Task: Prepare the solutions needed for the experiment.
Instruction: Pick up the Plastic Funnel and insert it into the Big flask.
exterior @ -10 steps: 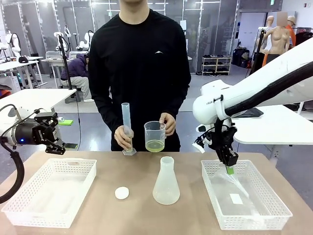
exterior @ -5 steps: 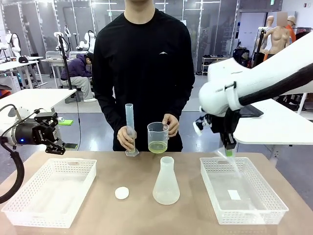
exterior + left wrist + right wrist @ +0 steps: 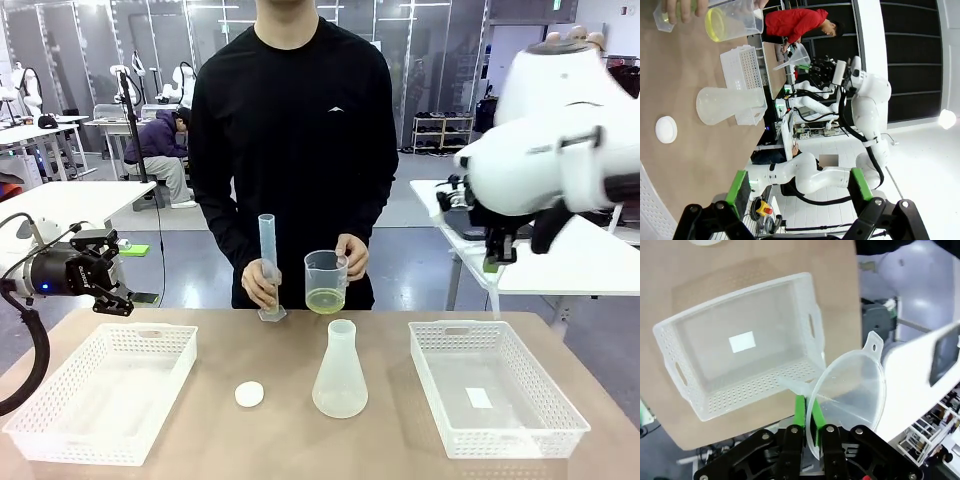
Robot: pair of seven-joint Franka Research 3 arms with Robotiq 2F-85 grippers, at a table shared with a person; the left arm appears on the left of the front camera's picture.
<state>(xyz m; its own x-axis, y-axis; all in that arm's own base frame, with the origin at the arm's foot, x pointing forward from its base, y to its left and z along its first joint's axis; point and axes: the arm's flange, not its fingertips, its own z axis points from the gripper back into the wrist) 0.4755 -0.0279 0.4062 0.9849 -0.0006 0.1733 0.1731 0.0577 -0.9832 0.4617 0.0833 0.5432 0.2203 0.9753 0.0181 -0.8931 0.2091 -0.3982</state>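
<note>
My right gripper pinches the rim of a clear funnel, high near the right-hand basket; my left gripper hangs spread wide and empty; the yellow-green solution lies shallow in a beaker the person holds at the table's far edge.

On the brown wooden desk, a white perforated plastic basket lies at the left and a second white perforated plastic basket at the right. Between them stands a clear plastic conical flask, with a small white round cap just to its left. Behind the flask, at the far edge, a person's hand holds a clear plastic measuring cylinder upright. To its right, the other hand holds a clear plastic beaker with pale yellow-green liquid in it. The left claw hangs behind the left basket. The right claw, with a clear plastic funnel between its fingers, is above the right basket's far right corner.
</note>
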